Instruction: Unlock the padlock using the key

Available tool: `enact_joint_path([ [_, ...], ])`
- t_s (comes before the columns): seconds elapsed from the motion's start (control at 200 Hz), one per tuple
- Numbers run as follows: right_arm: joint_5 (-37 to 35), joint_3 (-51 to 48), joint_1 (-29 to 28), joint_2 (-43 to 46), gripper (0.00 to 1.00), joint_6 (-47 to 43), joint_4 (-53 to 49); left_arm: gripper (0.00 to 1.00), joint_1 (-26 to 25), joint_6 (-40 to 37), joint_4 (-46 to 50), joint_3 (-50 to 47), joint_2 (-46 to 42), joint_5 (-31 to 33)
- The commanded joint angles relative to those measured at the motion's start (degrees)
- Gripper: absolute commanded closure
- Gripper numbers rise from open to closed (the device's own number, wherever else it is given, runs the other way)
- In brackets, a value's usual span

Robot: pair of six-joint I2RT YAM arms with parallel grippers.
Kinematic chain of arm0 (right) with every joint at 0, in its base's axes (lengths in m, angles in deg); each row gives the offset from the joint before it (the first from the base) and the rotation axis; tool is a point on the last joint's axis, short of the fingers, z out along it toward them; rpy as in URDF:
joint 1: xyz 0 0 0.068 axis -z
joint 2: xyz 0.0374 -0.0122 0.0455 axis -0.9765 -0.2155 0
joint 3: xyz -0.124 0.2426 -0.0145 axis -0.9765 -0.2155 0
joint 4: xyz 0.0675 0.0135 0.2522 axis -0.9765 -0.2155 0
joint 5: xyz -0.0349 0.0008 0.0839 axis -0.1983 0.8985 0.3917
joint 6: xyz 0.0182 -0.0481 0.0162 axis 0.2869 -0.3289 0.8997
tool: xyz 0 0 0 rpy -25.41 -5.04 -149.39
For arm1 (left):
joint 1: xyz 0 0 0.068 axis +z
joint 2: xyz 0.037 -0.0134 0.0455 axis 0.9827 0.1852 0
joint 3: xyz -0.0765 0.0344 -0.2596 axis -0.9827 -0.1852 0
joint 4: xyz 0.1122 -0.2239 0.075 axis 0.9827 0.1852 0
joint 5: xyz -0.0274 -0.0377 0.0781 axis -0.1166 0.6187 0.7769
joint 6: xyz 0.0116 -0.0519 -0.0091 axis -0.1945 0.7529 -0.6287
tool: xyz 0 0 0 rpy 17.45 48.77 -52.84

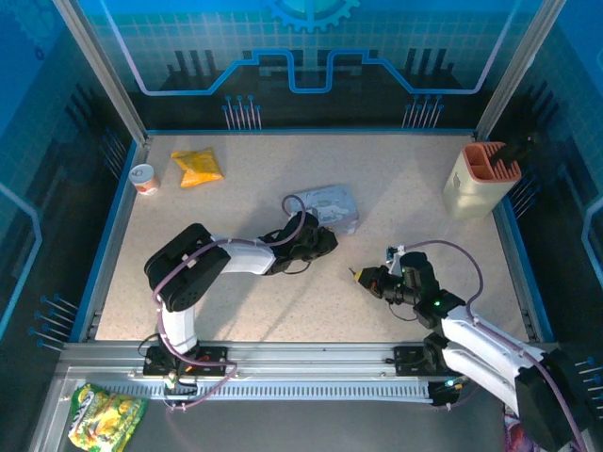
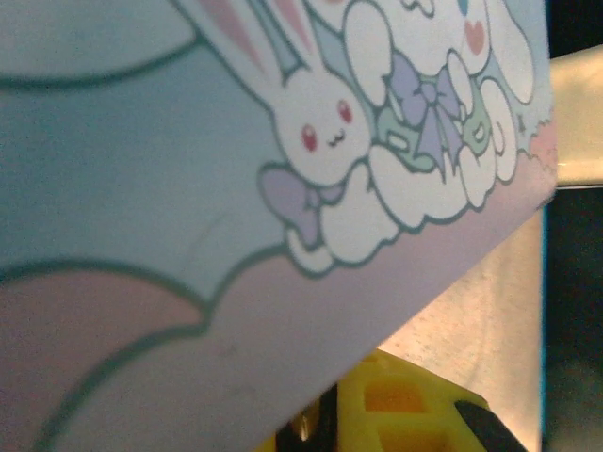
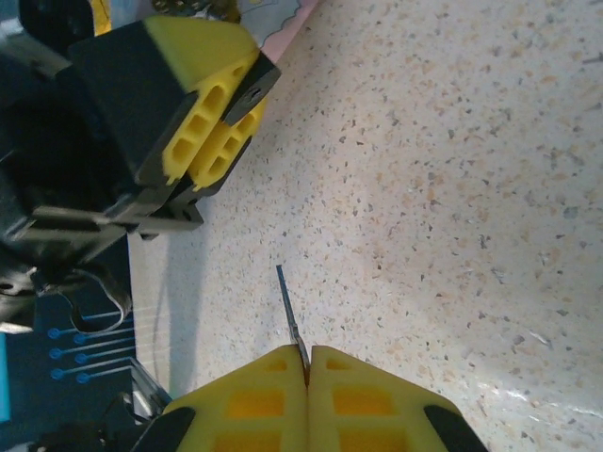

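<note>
My right gripper (image 3: 308, 363) is shut on the key (image 3: 290, 311), a thin grey sliver sticking out of its yellow fingertips above the speckled table. In the top view this gripper (image 1: 363, 276) sits right of centre and points left. My left gripper (image 1: 320, 240) lies against the pale tin box (image 1: 328, 205), whose bunny print (image 2: 330, 132) crowds the left wrist view. A small dark block with a round hole, apparently the padlock (image 3: 252, 92), is pinched at the left gripper's tips. One yellow finger (image 2: 405, 405) and a dark, brassy bit (image 2: 316, 426) show under the tin.
A yellow packet (image 1: 197, 168) and a small can (image 1: 143, 178) lie at the back left. A beige holder with an orange insert (image 1: 480, 179) stands at the back right. A snack bag (image 1: 104, 417) lies off the table, front left. A blue rim (image 1: 113, 226) bounds the table.
</note>
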Motion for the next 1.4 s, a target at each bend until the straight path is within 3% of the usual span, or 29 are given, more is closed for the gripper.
enact_joint_path([
  [0.0,2.18,-0.32,1.16,-2.41,1.00,3.88,9.42,0.94,-0.53,6.71,-13.65,-2.84,-3.31,-3.95],
  [0.16,7.59,-0.06,5.29,-8.20,1.00,4.55,15.34,0.97,-0.74,12.46,-21.77,-7.00,-3.14,-4.79],
  [0.315,13.54,0.52,8.24,-14.73,1.00,7.47,23.50,0.98,-1.29,13.12,-22.11,-8.39,-4.70,-4.37],
  [0.695,13.89,0.89,7.75,-19.27,1.00,12.99,31.51,1.00,-2.67,17.90,-28.45,-10.59,-4.73,-2.66],
  [0.861,13.97,0.51,7.58,-21.60,1.00,16.62,37.30,1.00,-3.81,17.42,-26.42,-10.15,-6.44,-1.36],
  [1.161,12.78,0.78,7.50,-17.67,1.00,16.99,32.82,1.00,-4.35,20.72,-34.48,-11.67,-3.64,-0.23],
  [1.391,11.79,0.61,7.63,-15.66,1.00,17.29,30.87,1.00,-5.05,20.46,-32.75,-11.28,-4.51,0.40],
])
